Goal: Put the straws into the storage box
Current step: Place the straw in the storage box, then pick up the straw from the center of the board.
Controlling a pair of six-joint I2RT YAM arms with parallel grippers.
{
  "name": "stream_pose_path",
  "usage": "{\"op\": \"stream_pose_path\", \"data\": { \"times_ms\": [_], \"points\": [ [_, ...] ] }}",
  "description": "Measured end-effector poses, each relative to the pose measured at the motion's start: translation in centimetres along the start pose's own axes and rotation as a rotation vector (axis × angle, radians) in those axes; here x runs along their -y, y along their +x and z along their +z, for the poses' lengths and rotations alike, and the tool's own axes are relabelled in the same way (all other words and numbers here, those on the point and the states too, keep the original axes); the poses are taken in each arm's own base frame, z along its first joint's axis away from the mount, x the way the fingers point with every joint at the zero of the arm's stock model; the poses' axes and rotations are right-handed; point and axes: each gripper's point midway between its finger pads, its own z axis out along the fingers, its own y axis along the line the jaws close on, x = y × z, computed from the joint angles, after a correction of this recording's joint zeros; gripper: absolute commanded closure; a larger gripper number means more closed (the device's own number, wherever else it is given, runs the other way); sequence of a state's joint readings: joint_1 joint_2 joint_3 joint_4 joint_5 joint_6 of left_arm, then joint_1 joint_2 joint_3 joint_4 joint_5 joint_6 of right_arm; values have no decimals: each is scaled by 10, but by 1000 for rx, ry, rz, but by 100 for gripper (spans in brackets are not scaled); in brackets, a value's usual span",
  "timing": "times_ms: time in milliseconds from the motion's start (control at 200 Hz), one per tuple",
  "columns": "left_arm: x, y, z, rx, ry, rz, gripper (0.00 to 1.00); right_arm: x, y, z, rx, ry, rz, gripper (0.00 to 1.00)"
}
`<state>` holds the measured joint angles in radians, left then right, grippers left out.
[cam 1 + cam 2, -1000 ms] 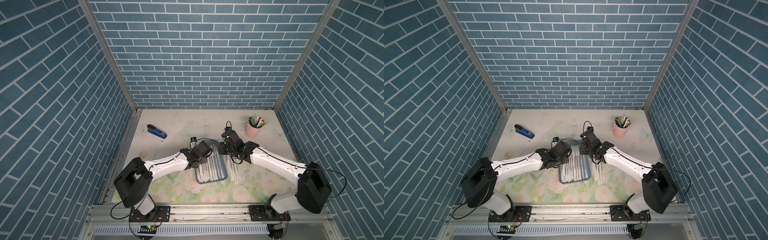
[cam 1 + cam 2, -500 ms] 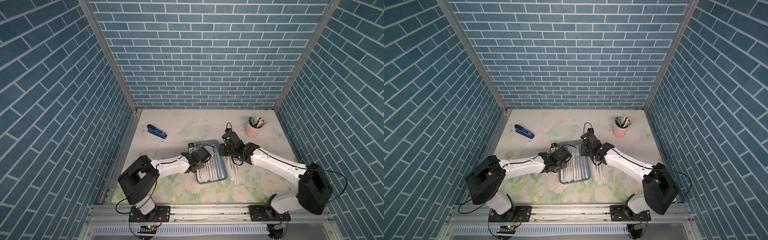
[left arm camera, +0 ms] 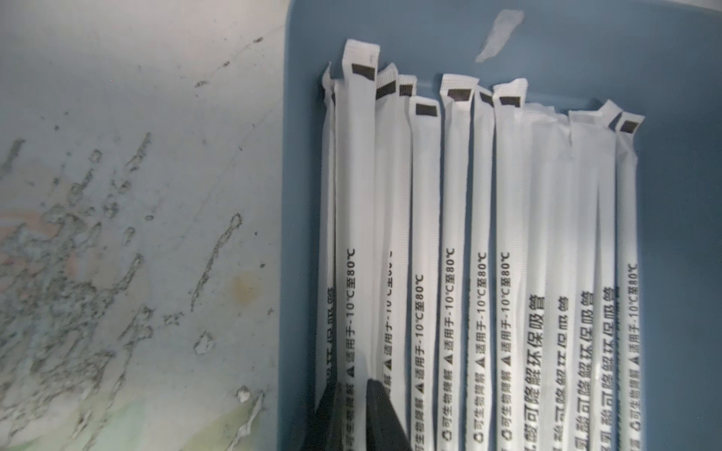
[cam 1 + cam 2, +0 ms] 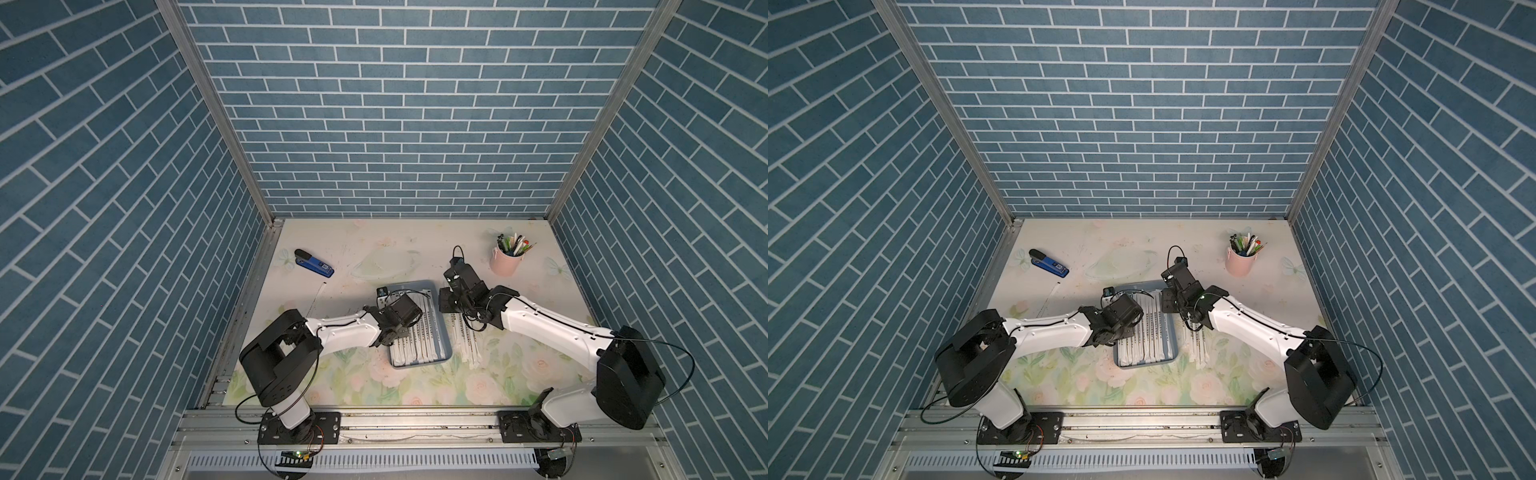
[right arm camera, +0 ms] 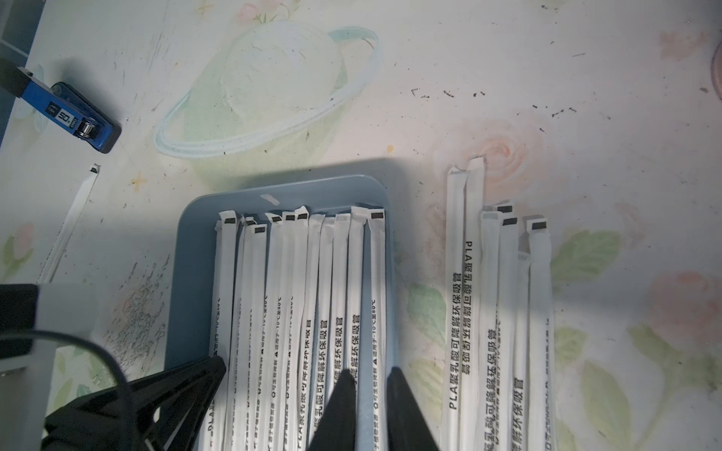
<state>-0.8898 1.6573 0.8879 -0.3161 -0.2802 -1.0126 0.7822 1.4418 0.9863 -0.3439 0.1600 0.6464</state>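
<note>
The storage box (image 4: 422,365) (image 4: 1146,365) is a blue-grey tray mid-table holding a row of straws (image 4: 424,336) (image 5: 297,293) in white wrappers. My left gripper (image 3: 351,386) (image 4: 401,332) is low over the tray's left side. Its jaws stand slightly open on either side of one straw (image 3: 357,234) that lies on the others. My right gripper (image 5: 371,380) (image 4: 446,305) is narrowly open over the tray's right wall, with the outermost straw and the rim showing in the gap. Several more straws (image 4: 469,340) (image 5: 500,312) lie on the table just right of the tray.
One lone straw (image 4: 316,299) (image 5: 70,226) lies on the table left of the tray. A blue-and-black stapler (image 4: 313,262) is at the back left. A pink cup of pens (image 4: 505,262) stands at the back right. Blue brick walls enclose three sides.
My left gripper has drawn nearer the front and lower into the tray with its straw, and its jaws have parted a little. The right arm has hardly moved.
</note>
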Motion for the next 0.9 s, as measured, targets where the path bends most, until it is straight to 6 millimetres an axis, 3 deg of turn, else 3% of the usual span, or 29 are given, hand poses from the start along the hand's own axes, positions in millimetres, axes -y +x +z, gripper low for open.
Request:
{"op": "stream_pose_path", "data": {
  "times_ms": [235,365,500,605,760,900],
  "points": [
    [3,-9,-10,21,6,8,73,8,3,1,-16,8,-7,81],
    [11,-23,-27,58,39,10,65,44,15,-1,-58,57,18,80],
    [23,-50,-60,139,111,10,52,83,31,-7,-114,122,31,81],
    [27,-71,-88,220,155,26,42,100,46,-13,-168,146,17,83],
    [10,-97,-117,337,160,45,38,110,65,-14,-243,150,-15,83],
    [-24,-103,-121,389,131,23,38,109,76,-12,-280,128,-31,83]
  ]
}}
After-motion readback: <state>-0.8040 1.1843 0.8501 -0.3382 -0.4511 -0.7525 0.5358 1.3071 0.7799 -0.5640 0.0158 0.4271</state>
